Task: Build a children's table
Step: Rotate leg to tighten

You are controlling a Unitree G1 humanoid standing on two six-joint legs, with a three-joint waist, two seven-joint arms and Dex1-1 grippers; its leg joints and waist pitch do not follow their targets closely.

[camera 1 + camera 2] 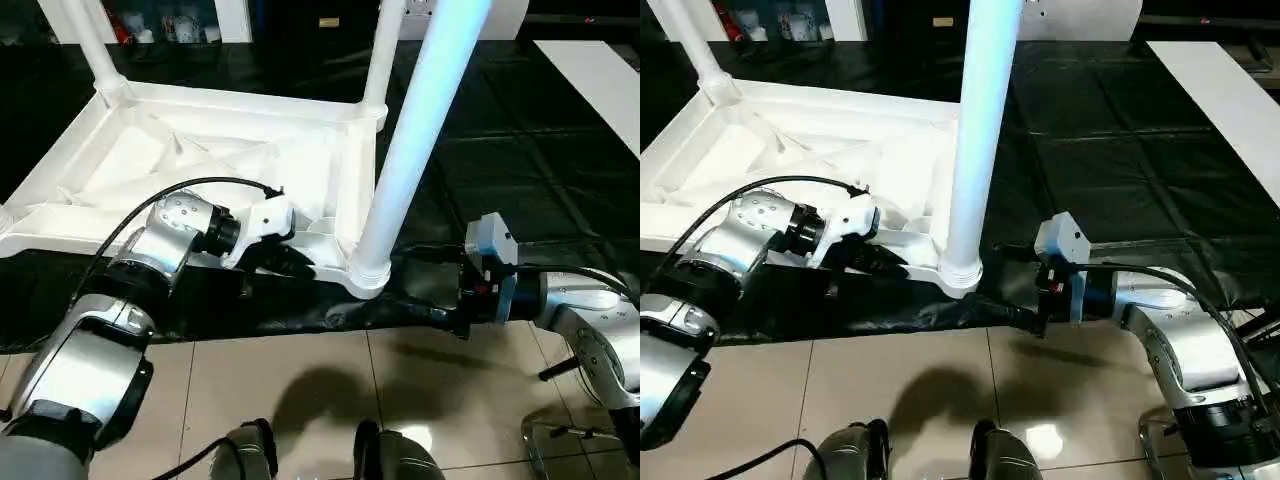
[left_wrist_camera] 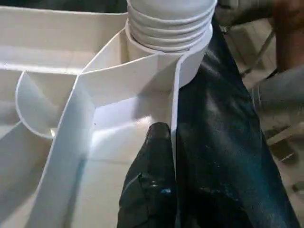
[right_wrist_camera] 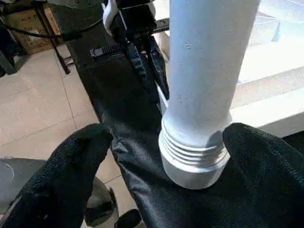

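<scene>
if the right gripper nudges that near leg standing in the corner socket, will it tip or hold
The near leg probably wobbles: it is tall and thread rings still show above the socket. Smooth plastic may slip between the open right gripper fingers. The left gripper pinching the tabletop rim should limit sliding.

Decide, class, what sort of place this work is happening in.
Probably an indoor room used as an assembly area: a beige tiled floor, a black sheet spread over a raised worktable, and the upturned table top lying on that sheet.

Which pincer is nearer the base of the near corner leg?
Right. The right pincer is open with a finger on each side of the leg's threaded base. The left pincer grips the tabletop rim beside that corner socket, slightly farther off.
</scene>
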